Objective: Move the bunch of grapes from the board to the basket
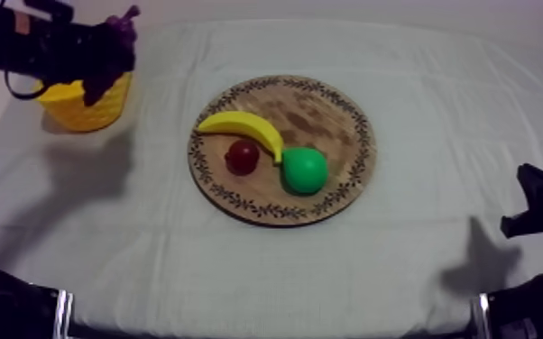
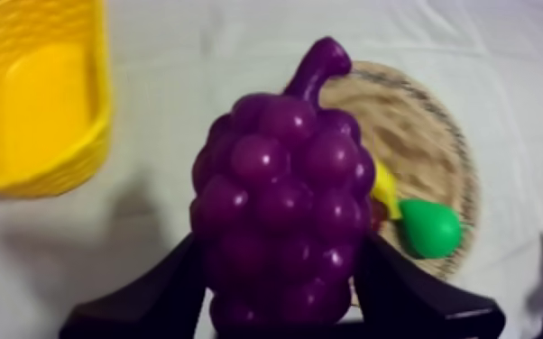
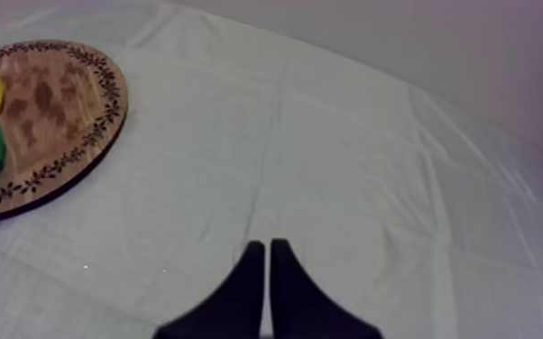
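Pick-up judged done; drop left to do. Nearest, right jaws: pressed together on nothing, over bare surface [image 3: 329, 162]. Midway, on board [image 1: 334, 113]: pear [image 1: 304, 170], red fruit [image 1: 242, 157], banana [image 1: 246, 127]. Farthest, left jaws: clamped on lower flanks of grapes [image 2: 280, 212], stem up, held aloft at basket [image 1: 78, 113] rim, not yet inside. To finish, by judgement: carry fully over basket, open jaws, let go.

banana [image 1: 243, 128] curves round small red fruit [image 1: 242, 156], its end touching the green pear [image 1: 304, 169].
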